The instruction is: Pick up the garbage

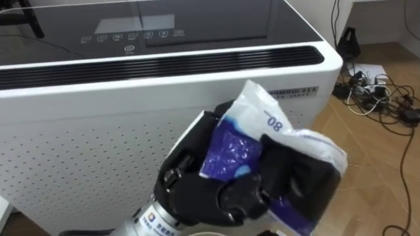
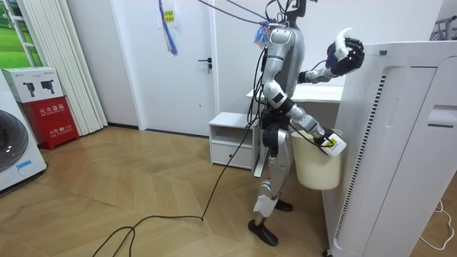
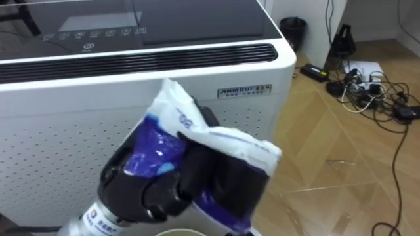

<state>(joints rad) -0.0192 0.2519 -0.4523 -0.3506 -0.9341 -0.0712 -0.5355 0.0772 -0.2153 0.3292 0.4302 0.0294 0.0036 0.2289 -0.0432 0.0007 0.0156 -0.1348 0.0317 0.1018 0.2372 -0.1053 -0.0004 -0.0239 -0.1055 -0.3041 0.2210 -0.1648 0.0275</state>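
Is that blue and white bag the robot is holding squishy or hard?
Probably floppy: the bag is crumpled and bends around the left hand's fingers. Likely light, since one hand holds it up high. Maybe a bit slippery, because it looks like smooth plastic.

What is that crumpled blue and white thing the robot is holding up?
It is a crumpled plastic packet, thin and glossy. The upper part is white with some blue print and the lower part is deep blue. It is scrunched and creased, with one white corner poking upward. The robot's left hand has its dark fingers curled round the packet's lower half and holds it up in the air before a big white air purifier, which the packet appears not to touch.
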